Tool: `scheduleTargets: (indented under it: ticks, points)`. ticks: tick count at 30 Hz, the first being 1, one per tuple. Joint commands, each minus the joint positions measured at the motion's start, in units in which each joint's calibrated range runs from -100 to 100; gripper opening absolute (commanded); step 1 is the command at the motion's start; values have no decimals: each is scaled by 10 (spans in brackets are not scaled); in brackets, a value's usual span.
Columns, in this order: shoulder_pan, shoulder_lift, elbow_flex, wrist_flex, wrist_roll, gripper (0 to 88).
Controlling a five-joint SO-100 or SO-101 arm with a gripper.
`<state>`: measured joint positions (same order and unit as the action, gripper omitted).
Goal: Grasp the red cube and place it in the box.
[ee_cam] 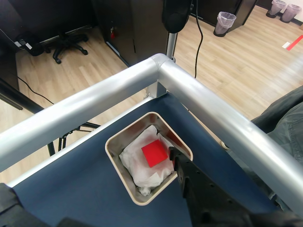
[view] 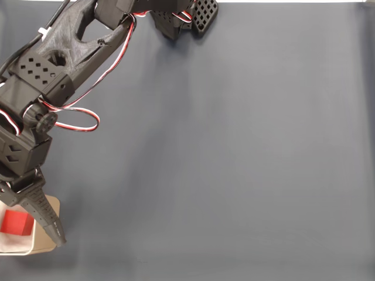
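Observation:
The red cube (ee_cam: 155,153) lies flat on crumpled white paper inside the box (ee_cam: 124,134), a tan box with rounded corners at the table's corner. In the fixed view the red cube (view: 14,222) shows in the box (view: 54,205) at the bottom left edge. My gripper (view: 32,231) hangs over the box and is open, touching nothing. One black finger (ee_cam: 182,168) reaches across the box's right rim beside the cube, with a gap between them. The other jaw is a dark shape at the wrist view's bottom left corner.
The box sits on a dark blue table (view: 234,164) that stretches to the right in the fixed view. Silver metal rails (ee_cam: 208,104) meet in a corner just beyond the box. The arm's base (view: 176,17) stands at the top edge. Dark fabric (ee_cam: 289,118) lies past the right rail.

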<state>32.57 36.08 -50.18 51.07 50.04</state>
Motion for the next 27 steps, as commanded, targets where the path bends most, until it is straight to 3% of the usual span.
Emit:
scheduleTargets:
  ticks: [1,12,13,16,18,20,27]
  points:
    - [9,-45,-22,-8,-1,645]
    - [7,-43,-25,-14,-6,608]
    - [6,-43,-25,-15,-6,565]
    - [-3,-58,-3,-37,-2,207]
    - [-15,-93,48,-66,9,68]
    - [-37,-156,135,-112,12,0]
    - [-163,-389,405,-163,-5,0]
